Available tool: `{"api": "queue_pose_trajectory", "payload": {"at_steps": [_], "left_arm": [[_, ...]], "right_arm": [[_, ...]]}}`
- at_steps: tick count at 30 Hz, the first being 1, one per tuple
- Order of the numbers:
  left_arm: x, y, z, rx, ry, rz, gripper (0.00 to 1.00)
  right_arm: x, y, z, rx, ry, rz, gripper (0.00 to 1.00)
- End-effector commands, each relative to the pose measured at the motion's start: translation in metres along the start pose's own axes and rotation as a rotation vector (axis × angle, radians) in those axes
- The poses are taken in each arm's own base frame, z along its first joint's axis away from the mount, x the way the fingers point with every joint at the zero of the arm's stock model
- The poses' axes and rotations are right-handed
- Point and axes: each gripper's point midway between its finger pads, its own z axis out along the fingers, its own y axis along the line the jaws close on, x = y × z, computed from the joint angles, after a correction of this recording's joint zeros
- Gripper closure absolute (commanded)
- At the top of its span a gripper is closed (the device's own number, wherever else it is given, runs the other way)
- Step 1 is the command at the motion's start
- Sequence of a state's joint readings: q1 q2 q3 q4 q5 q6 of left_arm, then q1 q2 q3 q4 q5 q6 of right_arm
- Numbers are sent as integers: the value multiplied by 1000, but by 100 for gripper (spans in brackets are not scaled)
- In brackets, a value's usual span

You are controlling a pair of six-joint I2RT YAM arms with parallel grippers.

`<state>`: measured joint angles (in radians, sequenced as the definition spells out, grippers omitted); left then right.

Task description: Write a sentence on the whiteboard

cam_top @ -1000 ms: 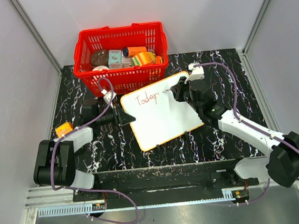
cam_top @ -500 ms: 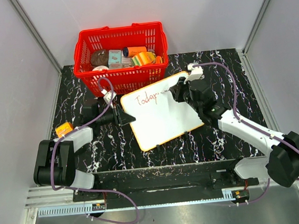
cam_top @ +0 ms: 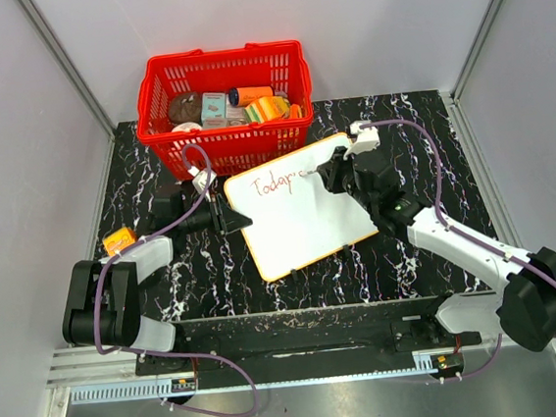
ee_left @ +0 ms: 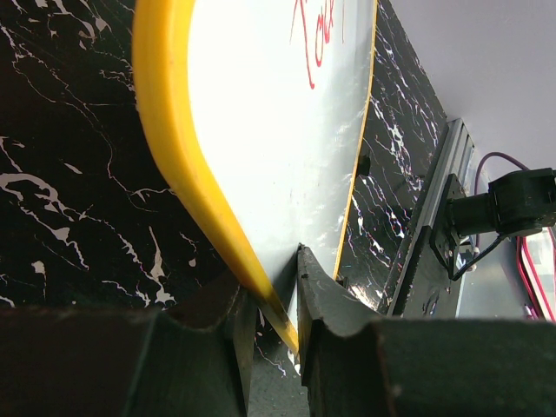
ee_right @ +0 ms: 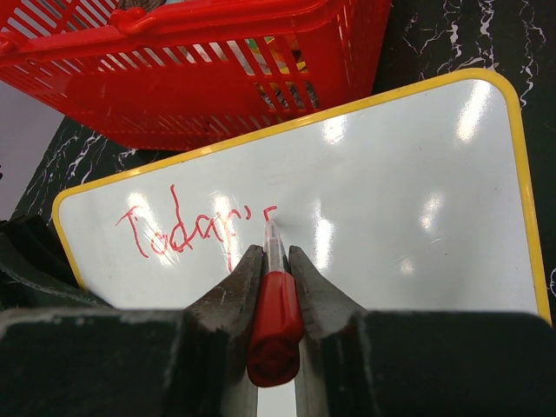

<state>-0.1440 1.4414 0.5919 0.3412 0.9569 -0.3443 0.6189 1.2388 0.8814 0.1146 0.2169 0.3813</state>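
Two grips carry this moment, and either one could spoil the line. The whiteboard (cam_top: 309,220) lies askew in the middle of the table (cam_top: 196,276). Its far edge is near the red basket (cam_top: 228,144), and we cannot tell whether they touch. The left gripper (ee_left: 274,300) has its jaws only narrowly parted, pinching the board's yellow rim at the left edge near its middle. The right gripper (ee_right: 276,261) is closed tight on a red marker (ee_right: 276,326), whose tip rests on the board just right of the sentence (cam_top: 276,184), where "Today" and the first mark of a new letter can be read.

Our first worry is the board. It is held at one point on a thin rim, so pen pressure toward the right could swing it about that pinch or pull the rim out of the jaws. The lettering would then wander or skip.

Our second worry is the marker. It sits between smooth jaws, and pressing too hard could push it back up or tilt it, which would thin or break the stroke.

Smearing is the third risk, since the wrist passing low over fresh ink could drag it.

Because the board is askew, we judge that a line written straight along the table would slant and crowd the right rim.
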Motion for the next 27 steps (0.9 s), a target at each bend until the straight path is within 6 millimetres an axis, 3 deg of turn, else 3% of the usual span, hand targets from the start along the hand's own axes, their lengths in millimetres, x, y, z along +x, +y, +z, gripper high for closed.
{"api": "queue_pose_trajectory", "payload": {"at_steps": [1, 12, 19, 27], "left_arm": [[8, 11, 4, -47, 11, 100, 100], [8, 11, 4, -48, 10, 101, 100], [8, 11, 4, -48, 10, 102, 100], [9, 11, 4, -48, 12, 100, 100]], "right_arm": [[2, -12, -4, 40, 3, -30, 100], [11, -15, -10, 36, 23, -27, 100], [18, -5, -10, -25, 45, -6, 100], [13, 10, -5, -81, 40, 36, 100]]}}
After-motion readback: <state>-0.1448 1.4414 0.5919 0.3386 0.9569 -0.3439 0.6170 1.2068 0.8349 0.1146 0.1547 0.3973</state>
